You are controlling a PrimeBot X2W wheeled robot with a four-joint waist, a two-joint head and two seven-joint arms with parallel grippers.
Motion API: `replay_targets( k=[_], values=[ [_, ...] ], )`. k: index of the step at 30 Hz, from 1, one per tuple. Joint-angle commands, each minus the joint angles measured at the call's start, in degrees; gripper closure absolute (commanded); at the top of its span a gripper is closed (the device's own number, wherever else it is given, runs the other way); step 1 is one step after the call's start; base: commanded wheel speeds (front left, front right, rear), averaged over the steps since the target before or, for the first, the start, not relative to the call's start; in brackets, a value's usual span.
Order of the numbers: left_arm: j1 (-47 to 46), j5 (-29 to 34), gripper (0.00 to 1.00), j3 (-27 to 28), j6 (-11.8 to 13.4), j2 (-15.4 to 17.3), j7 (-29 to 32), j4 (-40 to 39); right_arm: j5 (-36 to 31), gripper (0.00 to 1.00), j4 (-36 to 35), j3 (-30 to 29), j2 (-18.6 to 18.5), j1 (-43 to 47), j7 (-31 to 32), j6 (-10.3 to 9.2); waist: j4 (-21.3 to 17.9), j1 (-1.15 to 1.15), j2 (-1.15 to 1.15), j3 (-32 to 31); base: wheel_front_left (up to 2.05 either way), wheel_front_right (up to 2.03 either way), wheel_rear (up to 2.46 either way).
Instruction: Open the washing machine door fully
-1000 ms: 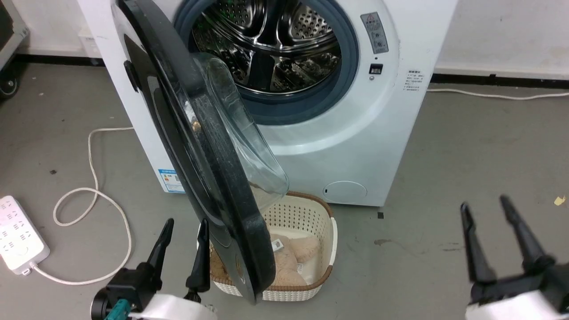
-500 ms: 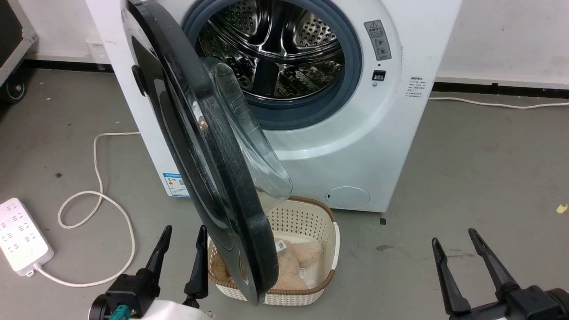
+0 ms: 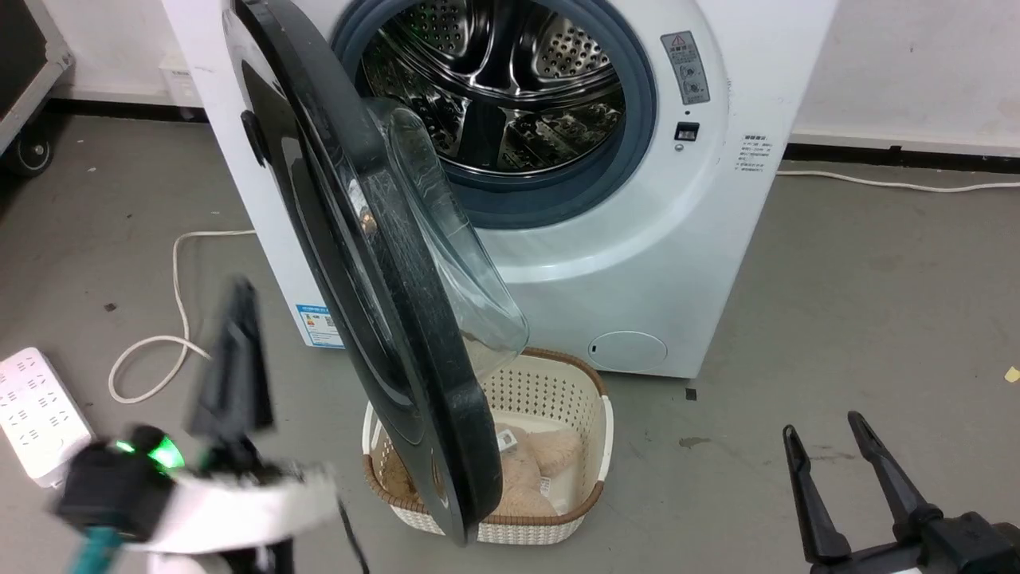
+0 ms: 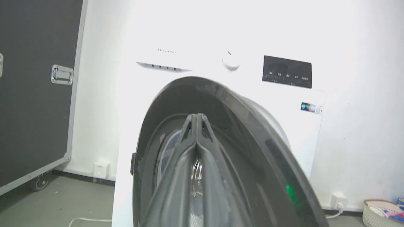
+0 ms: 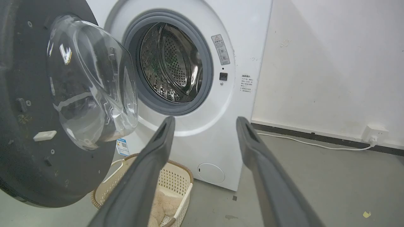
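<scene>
Left arm: left gripper (image 3: 237, 307) at 8 o'clock in the head view, blurred, fingers pressed together and pointing up, clear of the door
Right arm: right gripper (image 3: 823, 428) at 4 o'clock, fingers spread, holding nothing
Door: the washing machine door (image 3: 398, 303) hangs ajar, nearly edge-on, from 11 to 6 o'clock, lower rim over a basket (image 3: 590, 383)
Machine: the washing machine (image 3: 637, 263) at 12 o'clock, drum exposed
Change: a second ago the left fingers stood parted beside the door's lower rim; now joined, higher, further left; door angle looks unchanged
</scene>
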Motion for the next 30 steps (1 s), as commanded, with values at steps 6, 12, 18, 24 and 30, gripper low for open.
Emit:
replay_targets(
  k=[6,12,18,24,30],
  values=[
    [-7.04,2.07,1.00,-0.85,1.22,0.07,-0.26,-10.95,1.11,0.00,0.76,0.29,0.25,-0.70,-0.24,-0.04,-0.06,-0.01,0.00,-0.50,0.00,0.00,0.00],
    [-10.08,2.97,1.00,-7.52,1.65,0.06,2.62,-15.15,1.36,0.00,1.19,1.08,0.26,-1.04,-0.25,-0.04,-0.47,-0.01,0.00,-0.26,0.00,0.00,0.00],
    [-9.53,5.08,1.00,-17.39,2.56,0.07,7.81,-14.67,1.34,0.00,2.00,1.18,0.26,-1.11,-0.25,-0.04,-0.74,-0.01,0.00,0.32,0.00,0.00,0.00],
    [-5.88,2.31,1.00,-27.35,4.61,0.06,11.08,-8.46,1.41,0.00,2.21,1.13,0.26,-1.77,-0.26,-0.04,-1.28,-0.01,0.00,1.23,0.00,0.00,0.00],
    [-3.02,-0.22,1.00,-32.63,7.27,0.06,11.64,0.66,1.75,0.00,2.81,1.08,0.26,-2.00,-0.26,-0.04,-1.27,-0.01,0.00,2.09,0.00,0.00,0.00]
  ],
)
